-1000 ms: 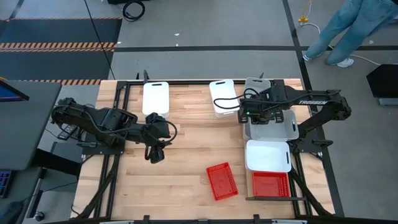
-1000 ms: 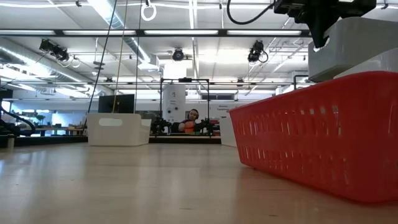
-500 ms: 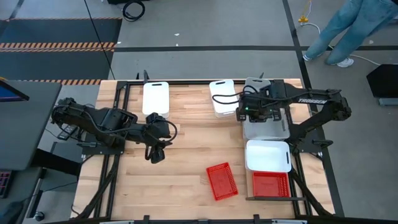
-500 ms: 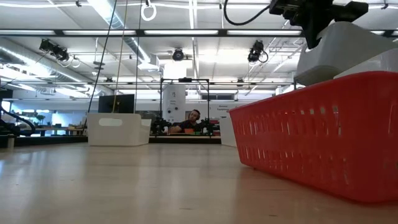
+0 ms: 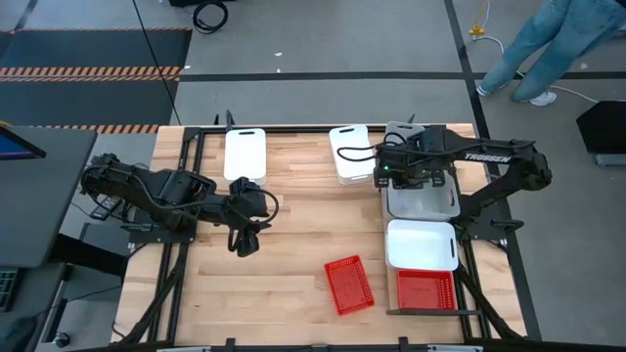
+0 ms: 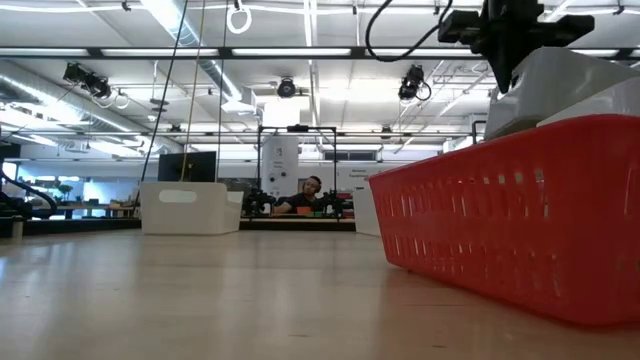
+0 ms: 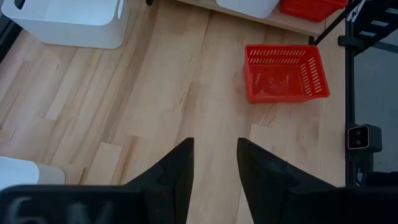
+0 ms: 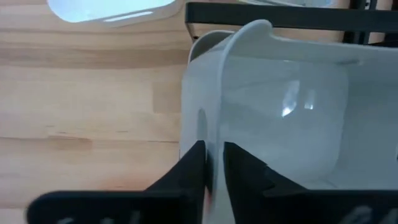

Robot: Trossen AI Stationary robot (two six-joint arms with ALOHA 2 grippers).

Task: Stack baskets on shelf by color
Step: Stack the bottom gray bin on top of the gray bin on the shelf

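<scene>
My right gripper is opening on a light grey basket at the far end of the shelf on the table's right. A white basket and a red basket stand nearer on that shelf. A loose red basket lies on the table, and two white baskets stand at the far edge. My left gripper hangs open over the left half of the table with nothing between its fingers. My right gripper has the grey basket's left side wall between its two fingers, one finger inside the basket and one outside. The fingers come from above, pointing down. The basket sits nearly level over the shelf, with another grey rim showing past its far end.
The table's middle is bare wood between the loose red basket and the far white baskets. Black frame bars run along both sides of the table. A person's legs show on the floor beyond the far right corner.
My right gripper has shifted a little toward the table's far edge and down with the grey basket. The basket, tilted a second ago, now sits nearly level and lower over the shelf.
</scene>
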